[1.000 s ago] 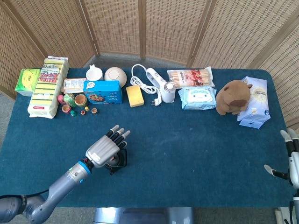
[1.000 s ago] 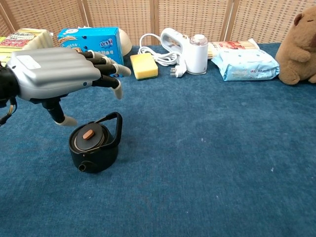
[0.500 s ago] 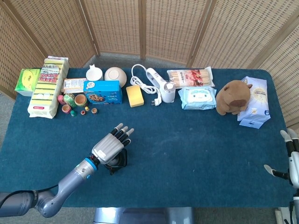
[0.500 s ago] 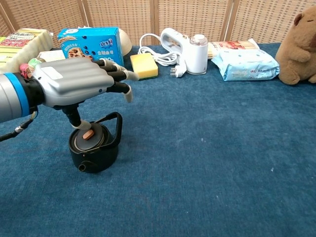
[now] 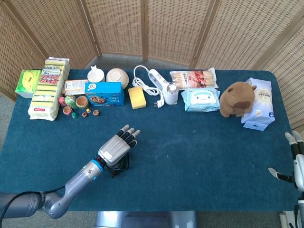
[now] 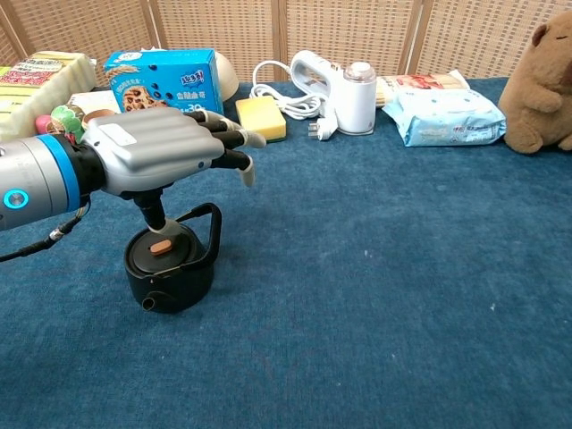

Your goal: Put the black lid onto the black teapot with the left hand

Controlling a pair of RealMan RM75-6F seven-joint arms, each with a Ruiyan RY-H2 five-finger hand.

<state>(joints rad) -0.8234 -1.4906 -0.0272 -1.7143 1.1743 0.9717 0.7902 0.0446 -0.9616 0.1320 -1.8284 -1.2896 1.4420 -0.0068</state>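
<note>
The black teapot [image 6: 170, 273] stands on the blue cloth near the front left. Its black lid [image 6: 164, 253], with a small brown knob, sits in the pot's mouth. My left hand [image 6: 152, 152] hovers just over it with the fingers stretched out and apart, and the thumb tip touches the lid beside the knob. In the head view the left hand [image 5: 116, 148] covers most of the teapot [image 5: 121, 165]. My right hand [image 5: 294, 164] shows at the far right edge, fingers apart and holding nothing.
Along the back stand a blue biscuit box [image 6: 161, 71], a yellow sponge [image 6: 260, 120], a white appliance with cord [image 6: 344, 94], a wipes pack [image 6: 451, 118] and a brown plush toy [image 6: 543, 80]. Small coloured cups [image 5: 76, 105] sit behind the teapot.
My left hand has slid right and come lower over the teapot, and its thumb has come down onto the lid. The right hand has stayed still.
</note>
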